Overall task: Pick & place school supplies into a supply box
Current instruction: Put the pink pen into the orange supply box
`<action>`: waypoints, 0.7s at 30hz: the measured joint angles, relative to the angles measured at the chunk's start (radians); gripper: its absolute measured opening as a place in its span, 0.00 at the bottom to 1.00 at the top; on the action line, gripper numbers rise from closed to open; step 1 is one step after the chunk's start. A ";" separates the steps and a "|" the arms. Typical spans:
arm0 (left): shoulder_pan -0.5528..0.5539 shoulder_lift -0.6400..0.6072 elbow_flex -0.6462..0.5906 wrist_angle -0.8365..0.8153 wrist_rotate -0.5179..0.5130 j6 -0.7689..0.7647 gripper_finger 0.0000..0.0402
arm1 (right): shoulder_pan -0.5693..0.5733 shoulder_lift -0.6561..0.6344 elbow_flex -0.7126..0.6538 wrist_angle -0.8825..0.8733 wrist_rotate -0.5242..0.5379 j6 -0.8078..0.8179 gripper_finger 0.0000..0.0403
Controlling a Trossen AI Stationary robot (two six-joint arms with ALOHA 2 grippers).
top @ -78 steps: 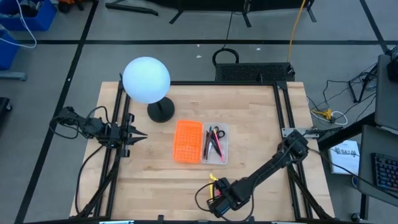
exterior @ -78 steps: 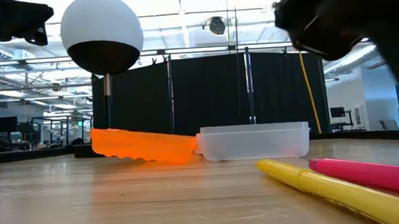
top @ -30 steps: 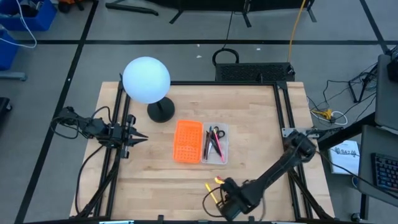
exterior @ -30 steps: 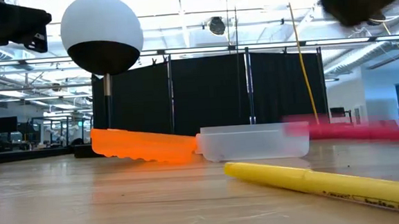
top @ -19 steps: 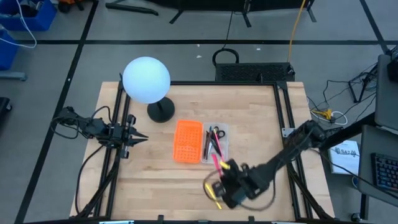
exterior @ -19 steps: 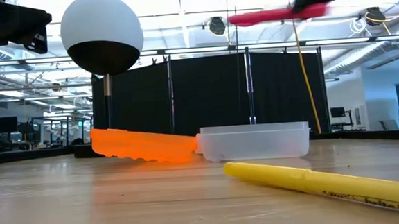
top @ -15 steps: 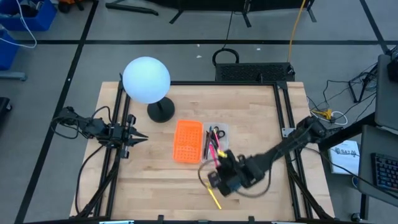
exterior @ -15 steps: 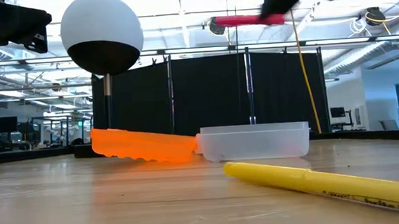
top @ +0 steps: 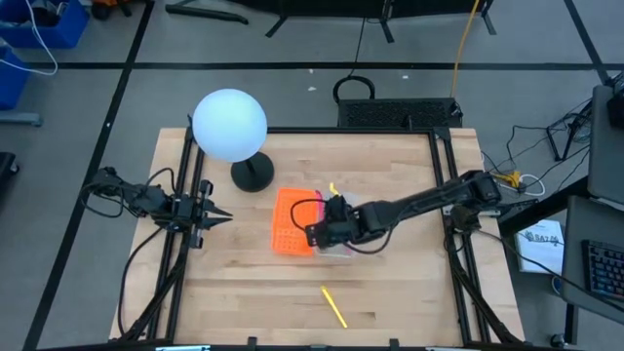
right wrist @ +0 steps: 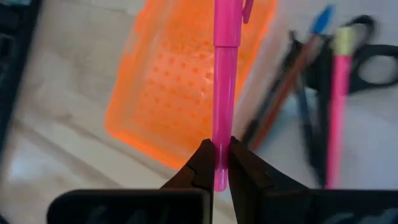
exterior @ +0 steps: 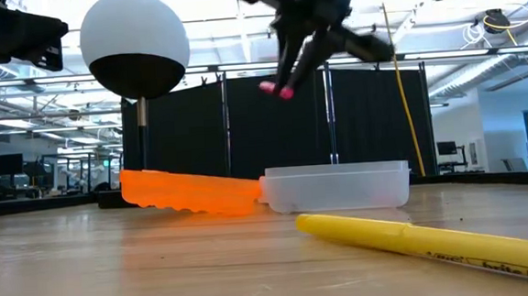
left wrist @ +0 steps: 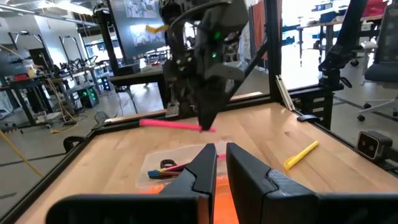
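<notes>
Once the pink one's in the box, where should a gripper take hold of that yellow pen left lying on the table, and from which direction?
Grip the yellow pen around mid-barrel, coming straight down from above with the fingers set across its length. It lies flat and alone on the bare table, angled diagonally, so both sides are free. The right gripper, now holding the pink pen, looks nearest.

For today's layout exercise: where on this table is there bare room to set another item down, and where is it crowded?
Bare wood lies between the lamp and the far right corner, and along the near edge left of the yellow pen. The middle is crowded: the box and its orange lid, with the right gripper holding a pink pen above.
</notes>
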 joint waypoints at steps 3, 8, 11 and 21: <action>0.000 0.000 0.000 -0.004 0.000 0.000 0.12 | -0.022 -0.003 -0.086 0.142 -0.052 -0.016 0.04; 0.000 0.000 0.000 -0.008 0.000 0.001 0.12 | -0.058 -0.001 -0.237 0.271 -0.092 0.003 0.05; 0.000 0.000 0.000 -0.008 0.000 0.001 0.12 | -0.081 -0.002 -0.314 0.360 -0.139 0.014 0.05; 0.000 0.000 0.000 -0.008 0.000 0.019 0.12 | -0.112 -0.002 -0.449 0.515 -0.205 0.054 0.05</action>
